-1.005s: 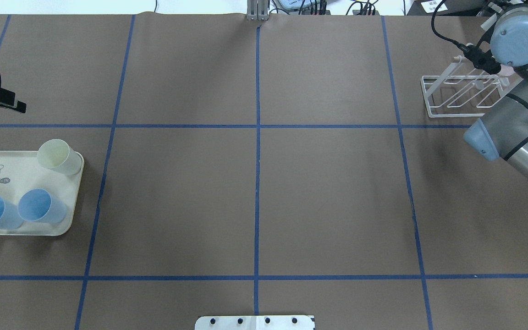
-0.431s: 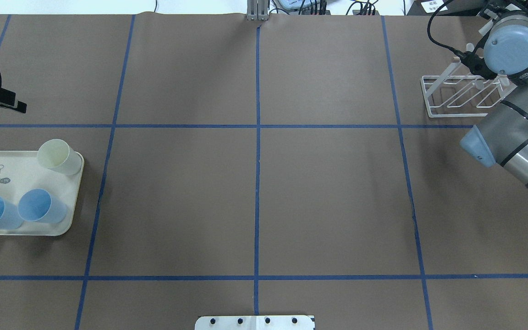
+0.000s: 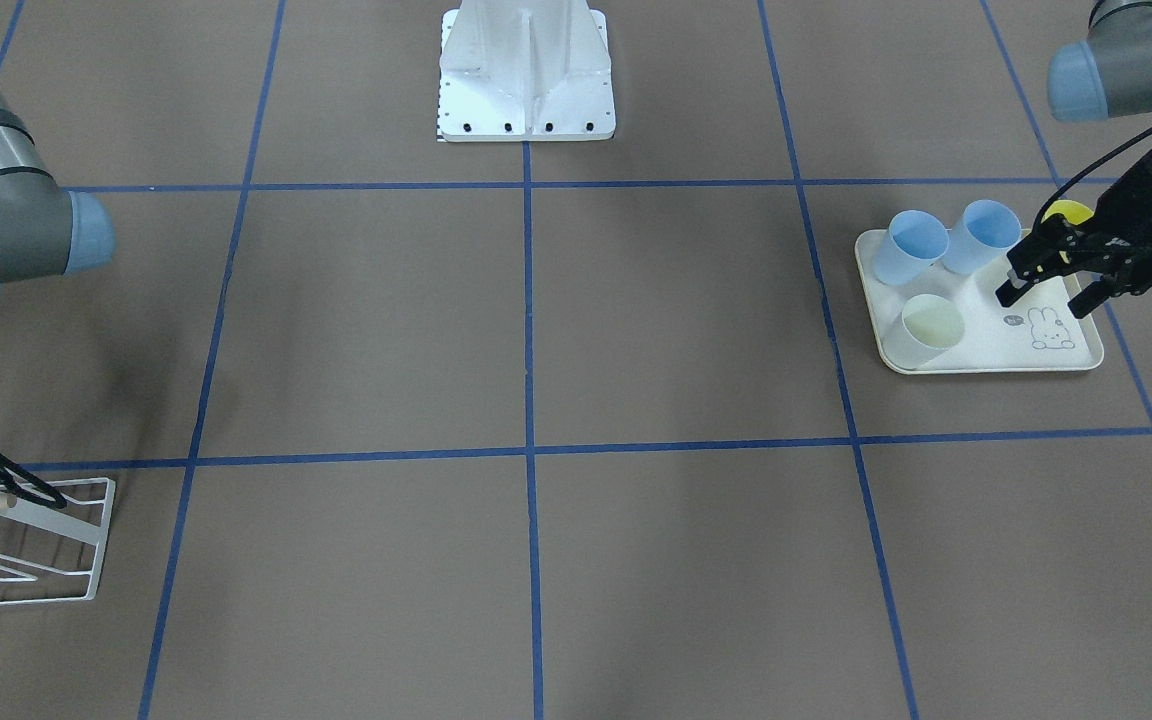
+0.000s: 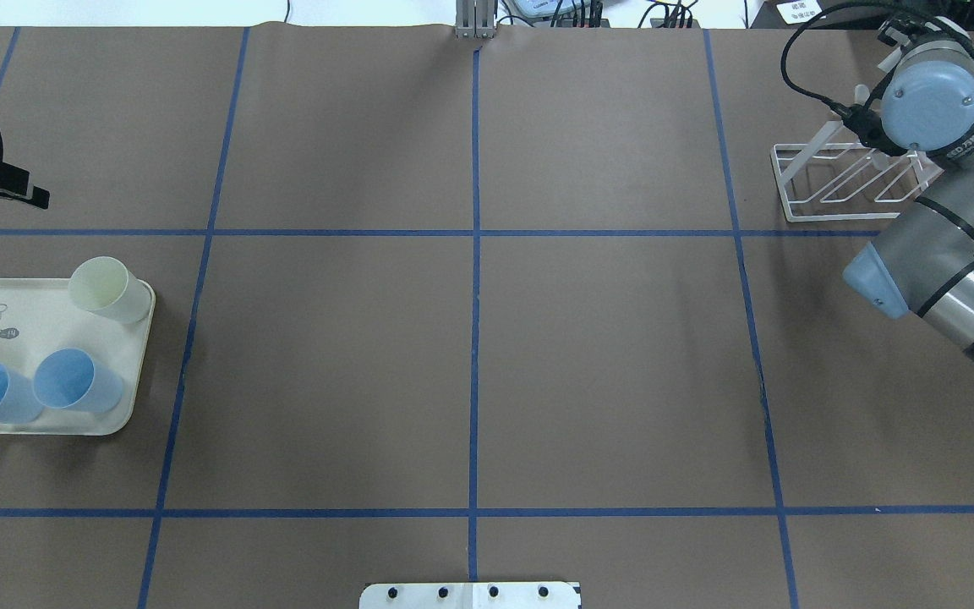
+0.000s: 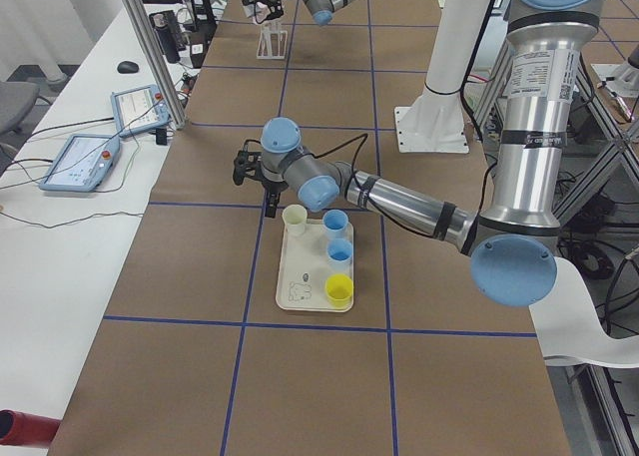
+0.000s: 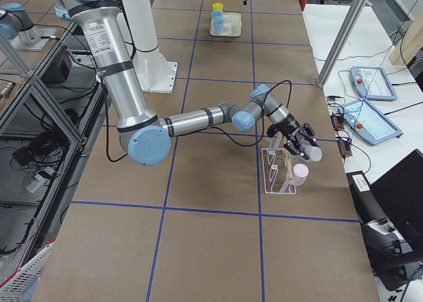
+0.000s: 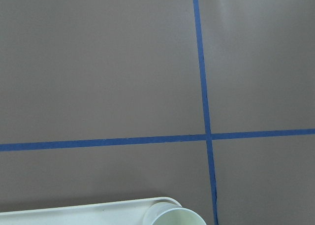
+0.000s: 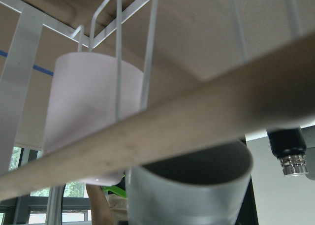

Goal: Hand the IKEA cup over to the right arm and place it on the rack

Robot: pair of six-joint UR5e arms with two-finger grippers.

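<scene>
My left gripper (image 3: pixel 1046 292) hangs above the table (image 4: pixel 470 355) by the tray (image 3: pixel 986 358), its fingers spread wide and holding nothing. On the tray I see two blue cups (image 3: pixel 911 248), a pale cup (image 3: pixel 926 330) and a yellow cup (image 5: pixel 339 291), all upright.

At the other end of the table the right arm (image 4: pixel 943 254) reaches over the rack (image 4: pixel 796 182). The right gripper (image 6: pixel 301 147) is at the rack's far end. From overhead its own wrist hides it, and in the front view only part of the black linkage shows. Its fingers are parted more than halfway and most likely have hold of a cup.

A grey cup (image 6: pixel 312 154) is right at that gripper. In the right wrist view it fills the lower part of the picture, just beside the dowel (image 8: pixel 162 131). A pink cup (image 8: pixel 88 121) is on the rack, with wire loops running across it.
</scene>
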